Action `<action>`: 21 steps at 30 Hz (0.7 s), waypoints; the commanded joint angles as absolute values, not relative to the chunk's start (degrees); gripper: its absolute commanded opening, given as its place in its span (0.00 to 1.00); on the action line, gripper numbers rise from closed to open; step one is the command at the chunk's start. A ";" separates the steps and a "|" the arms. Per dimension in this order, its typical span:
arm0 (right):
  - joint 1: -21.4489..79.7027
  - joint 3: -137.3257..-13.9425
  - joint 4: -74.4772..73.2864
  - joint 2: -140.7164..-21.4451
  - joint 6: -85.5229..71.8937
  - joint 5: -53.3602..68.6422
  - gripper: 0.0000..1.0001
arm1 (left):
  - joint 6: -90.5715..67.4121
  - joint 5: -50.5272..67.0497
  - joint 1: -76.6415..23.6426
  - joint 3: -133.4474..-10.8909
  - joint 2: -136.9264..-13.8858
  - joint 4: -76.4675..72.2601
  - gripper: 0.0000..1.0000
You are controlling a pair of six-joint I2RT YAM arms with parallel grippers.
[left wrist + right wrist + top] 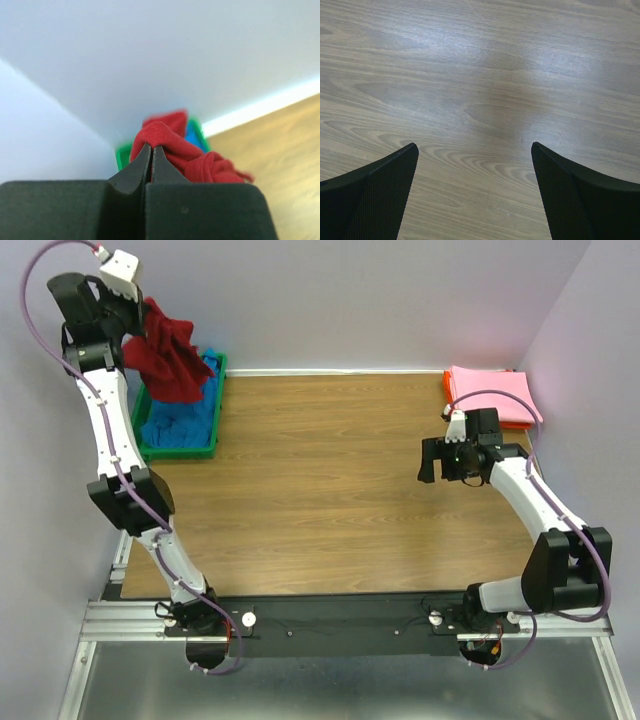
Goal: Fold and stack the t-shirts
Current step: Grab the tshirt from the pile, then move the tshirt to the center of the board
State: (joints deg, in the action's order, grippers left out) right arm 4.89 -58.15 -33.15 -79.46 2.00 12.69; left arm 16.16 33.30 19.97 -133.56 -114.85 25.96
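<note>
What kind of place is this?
Probably a robotics lab cell: two arms bolted to a metal rail, a wood-topped table between plain walls, a blue t-shirt in a green bin.

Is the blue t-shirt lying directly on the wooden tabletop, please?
No, the blue t-shirt lies inside the green bin at the far left, under the dark red t-shirt held up by the left gripper.

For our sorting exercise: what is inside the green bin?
A crumpled blue t-shirt lies in the green bin. The dark red t-shirt, gripped by the left end effector, hangs over its far end, hiding what lies beneath there.
</note>
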 commanded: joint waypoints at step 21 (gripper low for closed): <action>3.60 -61.17 -34.89 -74.36 4.74 10.19 1.00 | -3.79 64.40 2.68 -110.70 -89.75 5.10 0.13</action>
State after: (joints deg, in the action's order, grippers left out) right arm 4.51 -59.24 -33.34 -76.71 3.05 11.38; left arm -4.95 51.33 -3.36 -121.30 -94.41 7.49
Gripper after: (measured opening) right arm 0.997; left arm 0.031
